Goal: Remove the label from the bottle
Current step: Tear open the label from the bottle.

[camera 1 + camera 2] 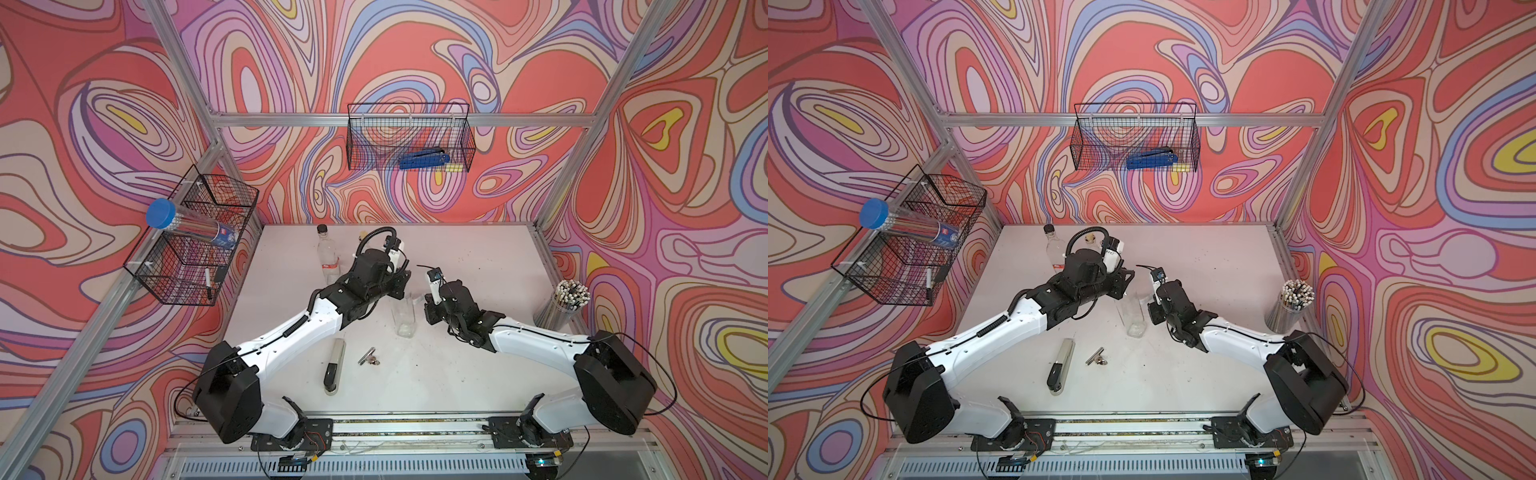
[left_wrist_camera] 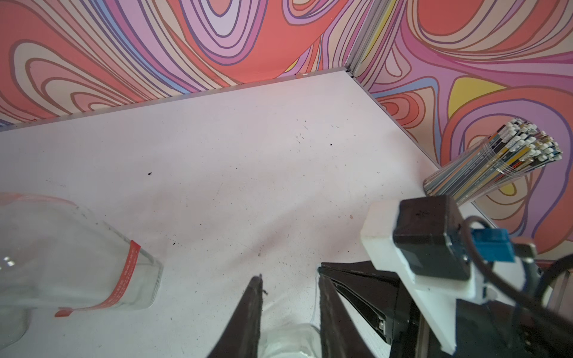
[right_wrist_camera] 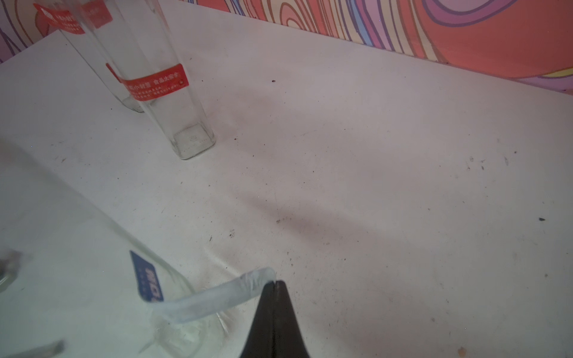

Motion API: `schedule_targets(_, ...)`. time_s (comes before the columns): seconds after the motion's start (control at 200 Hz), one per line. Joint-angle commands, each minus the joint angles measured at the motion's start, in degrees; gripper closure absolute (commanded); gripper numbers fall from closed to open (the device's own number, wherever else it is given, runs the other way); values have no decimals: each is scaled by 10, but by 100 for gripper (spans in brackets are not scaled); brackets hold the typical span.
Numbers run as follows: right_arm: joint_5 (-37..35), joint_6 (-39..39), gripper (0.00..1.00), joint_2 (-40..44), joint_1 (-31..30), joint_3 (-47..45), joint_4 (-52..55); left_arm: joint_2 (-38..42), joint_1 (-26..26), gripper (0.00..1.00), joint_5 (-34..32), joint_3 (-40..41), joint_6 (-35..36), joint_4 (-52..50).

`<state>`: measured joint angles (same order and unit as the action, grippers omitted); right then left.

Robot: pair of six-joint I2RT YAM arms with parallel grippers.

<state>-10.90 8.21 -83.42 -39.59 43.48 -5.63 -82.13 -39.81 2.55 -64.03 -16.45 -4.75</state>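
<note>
Closest in the right wrist view, the right claw [image 3: 274, 283] is pinched together on a white strip of label [image 3: 217, 299], half peeled, its blue end on the bottle [image 3: 93, 248]. The top views show that strip only faintly. The bottle stands mid-table, with the left claw [image 2: 290, 276] clamped on its top. A red-banded bottle [image 1: 328, 257] stands at its 10 o'clock and pencils [image 1: 571, 297] at 3.
</note>
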Motion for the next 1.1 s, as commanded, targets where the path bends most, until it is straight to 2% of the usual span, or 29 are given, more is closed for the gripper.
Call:
schedule_targets(0.0,1,2,100,-8,5,-5,-3,0,-3,100,7,17,9,-18)
schedule_targets(1.092,-1,-4,100,4,9,-7,-3,16,-5,100,24,24,4,-13)
